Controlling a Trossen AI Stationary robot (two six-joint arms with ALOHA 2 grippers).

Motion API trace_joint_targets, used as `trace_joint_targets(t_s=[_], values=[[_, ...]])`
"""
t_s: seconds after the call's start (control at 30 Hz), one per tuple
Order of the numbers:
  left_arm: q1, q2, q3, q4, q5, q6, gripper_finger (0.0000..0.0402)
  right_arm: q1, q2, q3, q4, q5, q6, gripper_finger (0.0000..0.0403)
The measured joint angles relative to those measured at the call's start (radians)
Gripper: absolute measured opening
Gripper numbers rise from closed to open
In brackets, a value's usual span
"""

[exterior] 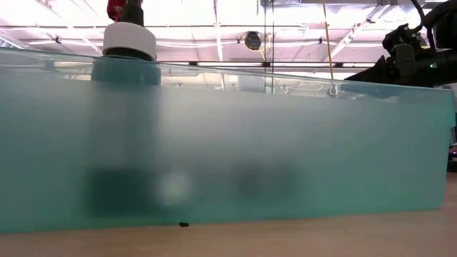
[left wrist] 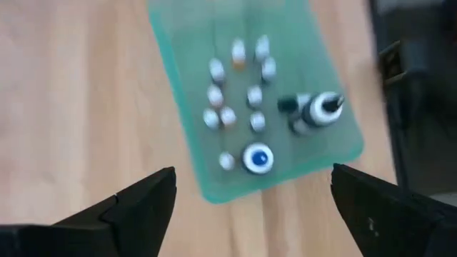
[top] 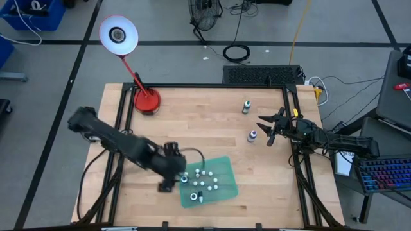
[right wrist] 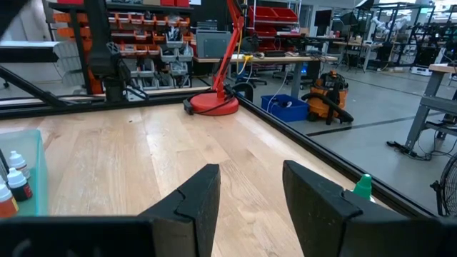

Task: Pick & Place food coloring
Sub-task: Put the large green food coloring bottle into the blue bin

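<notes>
High view: my left gripper (top: 182,178) sits at the near-left edge of the green tray (top: 225,168), fingers spread, nothing held. The tray lies on the table (top: 192,115) near the front middle. Many white-capped bottles (top: 205,179) stand inside it, and one lies on its side near the tray's front. My right gripper (top: 268,128) hovers at the table's right side, fingers parted, empty. One loose bottle (top: 252,136) stands just beside its tips. Another bottle with a green top (top: 245,106) stands farther back, apart from it. A red lamp (top: 146,99) sits at the back left.

Low view: the tray wall (exterior: 285,157) fills almost everything. One white cap (exterior: 129,39) pokes above the rim at left; dark bottle shapes blur through the plastic. A dark arm (exterior: 414,53) shows top right; which one it is, I cannot tell here.

Left wrist view: my own fingers (left wrist: 139,207) are wide apart over the wood, gripping nothing. The tray (left wrist: 186,143) is ahead, white caps (left wrist: 232,93) clustered in it, one blue-topped bottle (left wrist: 258,158) near its edge, one bottle lying down (left wrist: 314,112).

Right wrist view: my right fingers (right wrist: 193,196) stand apart, empty, over bare wood. A green cap (right wrist: 363,185) peeks beside one finger. The tray corner (right wrist: 32,171) with bottles (right wrist: 18,178) shows at the side, the lamp base (right wrist: 214,105) far across.
</notes>
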Motion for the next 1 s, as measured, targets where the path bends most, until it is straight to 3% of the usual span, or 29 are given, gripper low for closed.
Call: trace_joint_targets(t_s=[0.4, 0.63, 0.73, 0.83, 0.93, 1.0], values=[[0.067, -0.509, 0.000, 0.047, -0.085, 0.147, 0.0372, 0.000, 0.000, 0.000, 0.000, 0.000, 0.000, 0.0141], [0.070, -0.690, -0.045, 0.011, -0.190, 0.262, 0.0366, 0.000, 0.000, 0.000, 0.000, 0.000, 0.000, 0.0141], [0.070, -0.761, -0.163, 0.060, -0.285, 0.299, 0.0365, 0.000, 0.000, 0.000, 0.000, 0.000, 0.000, 0.0141], [0.070, -0.829, -0.353, 0.137, -0.447, 0.307, 0.0365, 0.000, 0.000, 0.000, 0.000, 0.000, 0.000, 0.0141], [0.070, -0.895, -0.567, 0.349, -0.642, 0.291, 0.0365, 0.000, 0.000, 0.000, 0.000, 0.000, 0.000, 0.0141], [0.070, -0.928, -0.699, 0.548, -0.711, 0.273, 0.0365, 0.000, 0.000, 0.000, 0.000, 0.000, 0.000, 0.0141]])
